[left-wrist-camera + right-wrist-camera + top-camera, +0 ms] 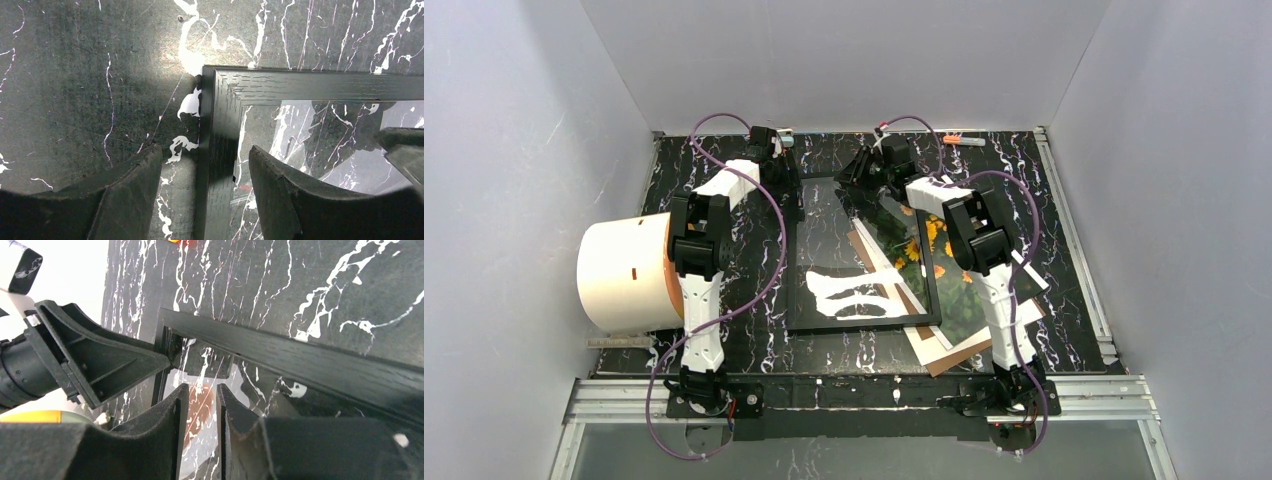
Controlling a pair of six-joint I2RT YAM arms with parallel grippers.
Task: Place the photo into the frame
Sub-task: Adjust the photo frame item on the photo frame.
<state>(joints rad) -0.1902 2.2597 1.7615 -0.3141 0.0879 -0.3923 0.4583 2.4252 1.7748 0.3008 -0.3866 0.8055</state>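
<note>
- Brown backing board (959,352) is lying closest to the table's (1074,300) front edge, R of centre, poking out from under the photo (946,290).
- Photo is lying picture-side up & askew on that board, its L part overlapping the frame's (864,323) R side; can't tell which is on top.
- Frame is lying flat mid-table, marble showing thru most of the pane, so nothing is sitting squarely inside.
- Left gripper (205,152) is straddling the frame's L rail by the far-L corner, jaws approx half apart w/ gaps both sides, not clamping yet.
- Right gripper (202,387) is hanging over the pane near the far rail, jaws leaving only a slim slot; can't tell if anything's pinched.
- Progress, my read: early. Seating the photo & closing w/ the board are both remaining.
</note>
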